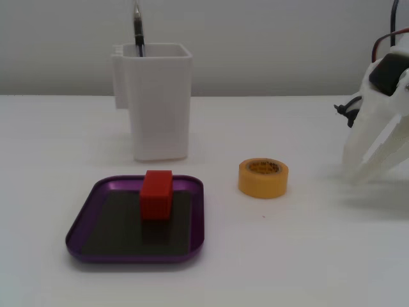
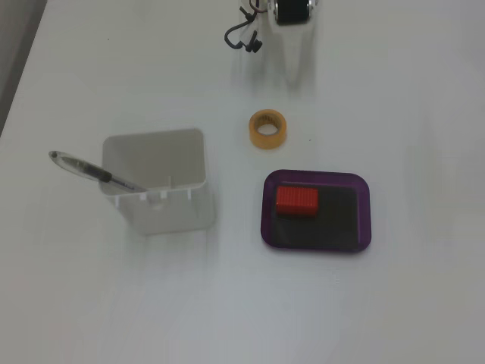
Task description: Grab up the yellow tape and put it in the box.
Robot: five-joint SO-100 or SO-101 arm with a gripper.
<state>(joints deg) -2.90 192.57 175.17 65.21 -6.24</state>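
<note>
The yellow tape (image 1: 263,178) is a small roll lying flat on the white table, right of the box in a fixed view; it also shows in the other fixed view (image 2: 268,129), above the box. The box (image 1: 83,220) is a shallow purple tray with a dark floor (image 2: 367,220). A red block (image 1: 156,194) stands in it near its back edge (image 2: 296,202). My gripper (image 1: 356,171) is white, low over the table, right of the tape and apart from it. Its jaws stand slightly apart and empty. It enters at the top edge in the other fixed view (image 2: 292,68).
A tall white container (image 1: 156,109) stands behind the box and holds a pen (image 1: 137,25); both show in the other fixed view, container (image 2: 170,216) and pen (image 2: 83,168). A black cable (image 2: 242,36) loops beside my arm.
</note>
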